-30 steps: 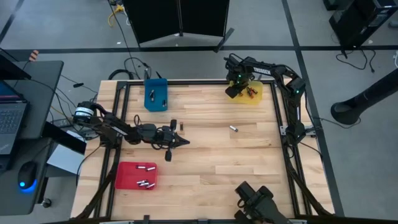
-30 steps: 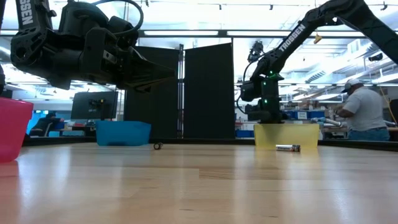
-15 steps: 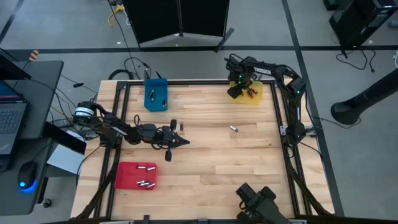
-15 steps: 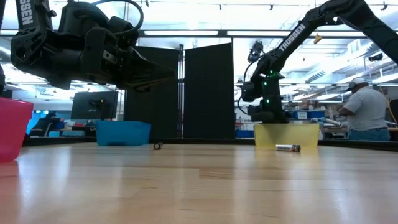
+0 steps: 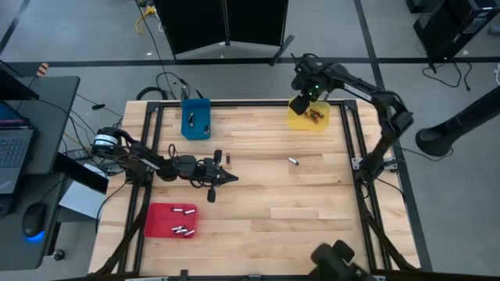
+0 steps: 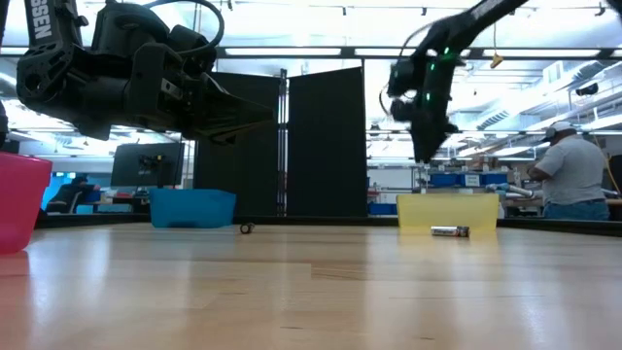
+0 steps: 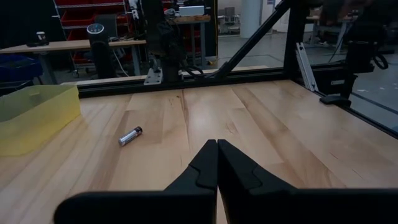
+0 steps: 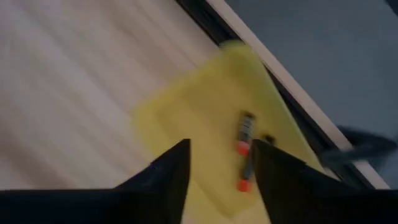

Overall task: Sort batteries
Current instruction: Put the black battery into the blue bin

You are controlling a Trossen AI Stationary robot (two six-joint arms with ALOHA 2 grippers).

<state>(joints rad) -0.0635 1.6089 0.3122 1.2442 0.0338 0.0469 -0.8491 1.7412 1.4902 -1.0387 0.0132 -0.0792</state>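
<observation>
Fingers (image 8: 214,168) parted above blurred batteries (image 8: 244,152) in yellow tray (image 8: 186,112).

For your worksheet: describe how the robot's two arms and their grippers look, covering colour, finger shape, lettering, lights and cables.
Both arms are black and jointed. The left gripper has two dark, wedge-shaped fingers that taper to a point, and black cables loop around its arm. The right gripper has the same dark tapered fingers. White lettering runs along the arm links in the low view, and a small green light glows near the right wrist.

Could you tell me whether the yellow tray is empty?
No. The right wrist view shows batteries lying in the yellow tray.
</observation>
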